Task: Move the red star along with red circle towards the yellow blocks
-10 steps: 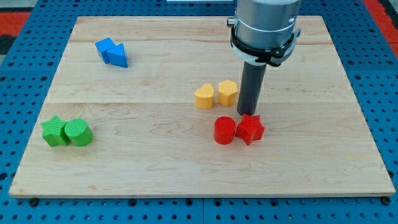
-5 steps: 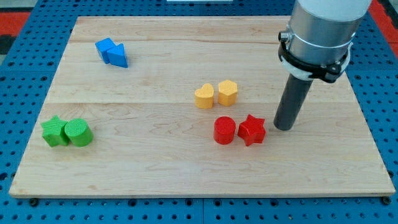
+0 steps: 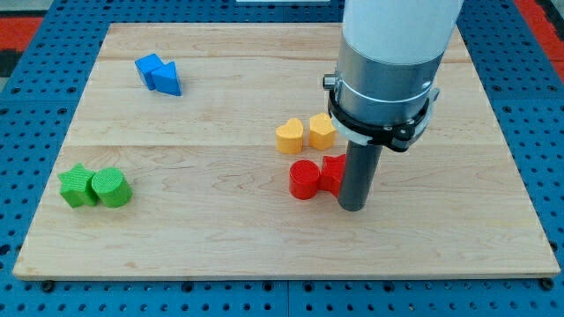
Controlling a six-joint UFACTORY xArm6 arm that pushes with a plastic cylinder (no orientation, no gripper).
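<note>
The red circle [image 3: 304, 180] lies just below the two yellow blocks, a yellow heart-like block [image 3: 289, 137] and a second yellow block [image 3: 322, 131]. The red star [image 3: 332, 171] touches the circle's right side and is partly hidden behind my rod. My tip [image 3: 352, 207] rests on the board at the star's lower right, touching it or nearly so. A small gap lies between the red pair and the yellow pair.
Two blue blocks [image 3: 159, 74] sit together at the view's upper left. A green star [image 3: 78, 186] and a green circle [image 3: 111, 187] sit together at the lower left. The wooden board [image 3: 493, 176] is edged by blue pegboard.
My tip swung from above the star round its right side to its lower right. The red star and circle slid left and up, closer to the yellow blocks.
</note>
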